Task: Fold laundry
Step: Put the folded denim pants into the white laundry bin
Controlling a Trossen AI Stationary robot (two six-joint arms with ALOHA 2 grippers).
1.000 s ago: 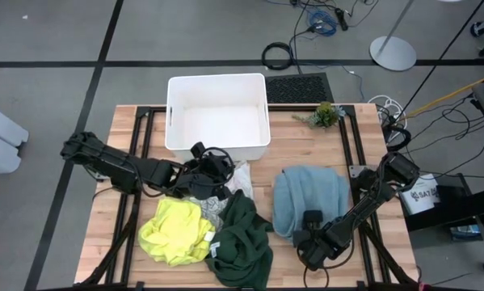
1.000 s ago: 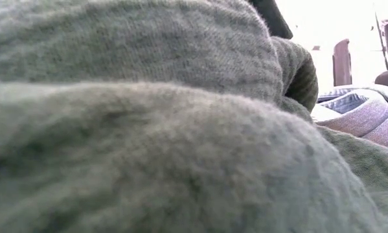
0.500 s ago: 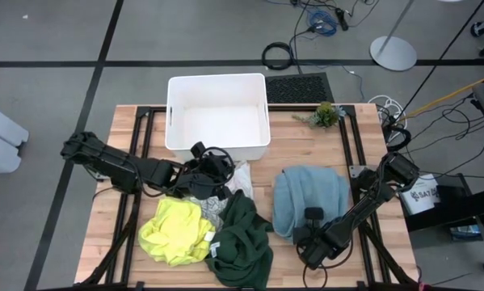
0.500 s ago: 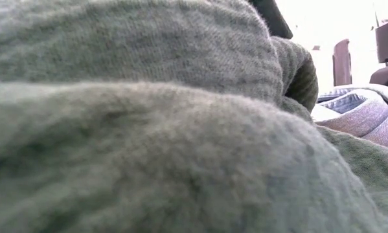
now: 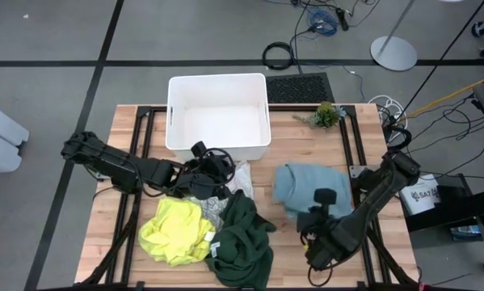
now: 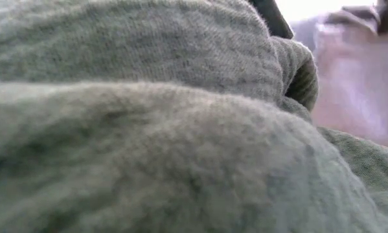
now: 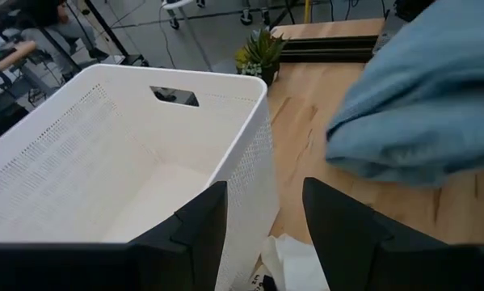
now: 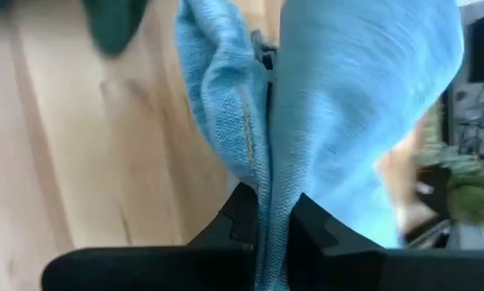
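Note:
The laundry is on or over the wooden table. The light blue garment [image 5: 308, 184] is at the right, with my right gripper [image 5: 306, 218] shut on its near part. The dark green garment [image 5: 242, 238] lies heaped at the near middle and fills the low view [image 6: 148, 129]. The bright yellow one [image 5: 175, 230] lies left of it, and the white patterned one [image 5: 238, 179] is behind them. My left gripper [image 5: 222, 164] hovers open by the white bin's near wall, with nothing between its fingers [image 7: 201, 226]. My right gripper pinches a bunched fold of the light blue garment along a stitched seam [image 8: 256, 174] between its two fingers, coming from above at a slant. Several layers pass between the fingers. The near part is lifted and hangs from the hold; the far part [image 7: 387, 162] is off the table too.
The white plastic bin [image 5: 217, 79] stands at the far middle of the table, a small potted plant [image 5: 326, 115] at the far right. Bare wood [image 5: 306, 141] shows between the bin and the blue garment. Cables and a stand base lie on the floor beyond.
My right gripper has risen from the table with the near edge of the light blue garment. That edge has lifted clear and drawn toward the far side, so the garment covers less table; its far part has risen too. In the low view the blue cloth now hangs high.

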